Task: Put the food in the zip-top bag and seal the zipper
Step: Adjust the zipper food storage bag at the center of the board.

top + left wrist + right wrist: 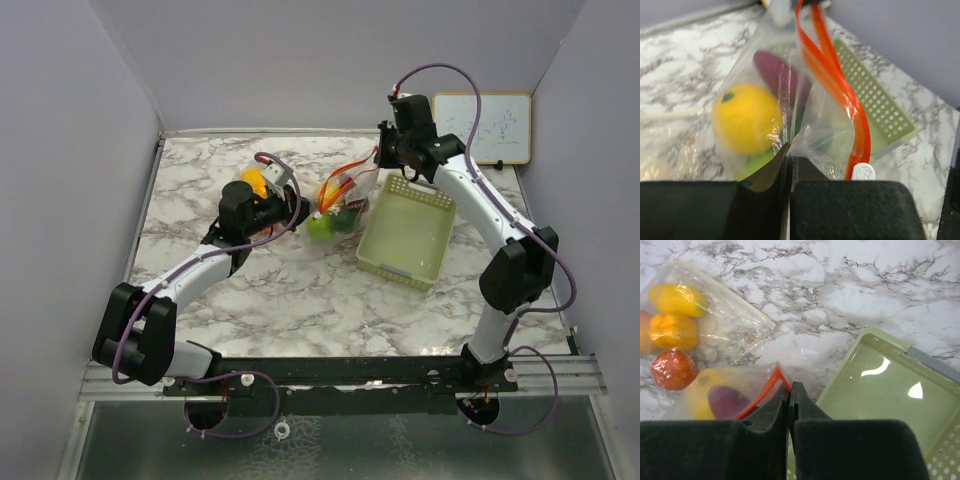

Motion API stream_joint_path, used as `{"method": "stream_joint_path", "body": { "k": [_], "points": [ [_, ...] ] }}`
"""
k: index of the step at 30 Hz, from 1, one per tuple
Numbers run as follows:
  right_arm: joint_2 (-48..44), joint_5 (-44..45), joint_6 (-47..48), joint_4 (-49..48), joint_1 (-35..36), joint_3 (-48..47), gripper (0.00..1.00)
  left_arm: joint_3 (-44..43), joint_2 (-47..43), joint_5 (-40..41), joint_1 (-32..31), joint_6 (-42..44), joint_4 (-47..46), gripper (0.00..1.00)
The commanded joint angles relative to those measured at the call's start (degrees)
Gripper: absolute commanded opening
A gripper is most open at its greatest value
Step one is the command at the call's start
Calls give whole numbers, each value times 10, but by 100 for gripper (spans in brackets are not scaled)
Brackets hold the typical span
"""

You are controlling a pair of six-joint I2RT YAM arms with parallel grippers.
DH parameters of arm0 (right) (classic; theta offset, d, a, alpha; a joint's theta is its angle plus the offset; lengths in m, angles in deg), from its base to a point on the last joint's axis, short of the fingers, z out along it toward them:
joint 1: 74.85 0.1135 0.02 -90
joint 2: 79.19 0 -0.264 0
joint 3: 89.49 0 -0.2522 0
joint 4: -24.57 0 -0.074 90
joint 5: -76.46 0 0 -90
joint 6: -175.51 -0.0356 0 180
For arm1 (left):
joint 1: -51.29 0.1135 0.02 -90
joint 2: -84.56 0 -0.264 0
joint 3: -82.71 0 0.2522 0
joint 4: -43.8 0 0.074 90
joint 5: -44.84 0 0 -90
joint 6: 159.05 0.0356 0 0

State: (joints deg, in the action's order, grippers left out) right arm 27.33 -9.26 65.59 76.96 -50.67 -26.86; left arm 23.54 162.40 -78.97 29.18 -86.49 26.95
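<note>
The clear zip-top bag (342, 200) hangs between my two grippers above the table. It has an orange zipper track (840, 90) with a white slider (863, 171). Inside it are a yellow fruit (747, 117), a dark red piece (775, 70) and a green piece (757, 162). My left gripper (296, 207) is shut on the bag's clear film (788, 160) beside the slider. My right gripper (383, 160) is shut on the far end of the orange zipper (789, 387), lifting it.
The pale green perforated basket (408, 238) stands right of the bag, under my right arm, and shows in the right wrist view (880, 390). A second clear bag (725, 320) lies on the marble with yellow (677, 299), orange (674, 331) and red (674, 369) food. A whiteboard (495, 127) leans at back right.
</note>
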Motion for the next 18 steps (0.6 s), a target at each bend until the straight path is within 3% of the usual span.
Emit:
{"method": "stream_joint_path", "body": {
  "k": [1,5,7,10,16,18],
  "points": [
    [-82,23,31,-42,-1,25,2,47,-5,57,11,47,37,0],
    [-102,-70,4,-67,-1,75,2,48,1,52,11,27,16,2],
    [-103,-98,-20,-74,0,97,2,38,-5,30,11,18,2,18],
    [-99,-113,-53,-83,-1,116,2,23,-24,7,9,14,2,32],
    [-74,-118,-78,-81,-1,105,2,60,-60,4,8,7,0,41],
    [-78,-156,-47,-88,-1,107,2,76,-56,22,8,-14,-34,41]
  ]
}}
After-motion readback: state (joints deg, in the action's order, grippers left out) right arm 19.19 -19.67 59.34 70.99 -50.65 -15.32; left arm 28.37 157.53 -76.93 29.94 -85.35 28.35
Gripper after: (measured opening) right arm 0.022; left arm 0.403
